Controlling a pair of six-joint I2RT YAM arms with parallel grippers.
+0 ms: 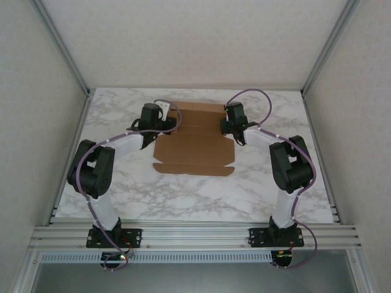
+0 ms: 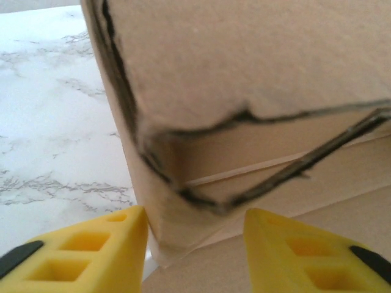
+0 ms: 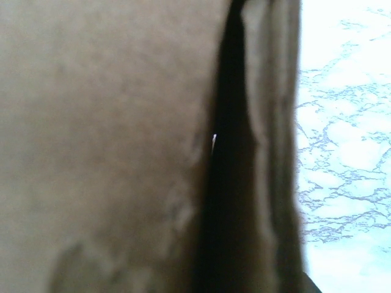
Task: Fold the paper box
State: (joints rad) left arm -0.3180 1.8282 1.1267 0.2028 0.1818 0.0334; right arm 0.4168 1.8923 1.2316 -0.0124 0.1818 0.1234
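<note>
The paper box [image 1: 195, 146] is plain brown cardboard lying mid-table, its front flap flat toward me. My left gripper [image 1: 164, 127] is at the box's left edge. In the left wrist view its yellow fingers [image 2: 116, 250] stand apart, open, around the lower corner of a raised side flap [image 2: 244, 61]; the left finger is against the flap and the right one is clear of it. My right gripper [image 1: 227, 128] is at the box's right edge. Cardboard [image 3: 104, 122] presses close to its camera and hides the fingers; two layers with a dark slit between them run down into the jaws.
The marble table [image 1: 183, 195] has free surface in front of and beside the box. Aluminium frame posts and white walls close in the left, right and back. A metal rail [image 1: 195, 235] carrying both arm bases runs along the near edge.
</note>
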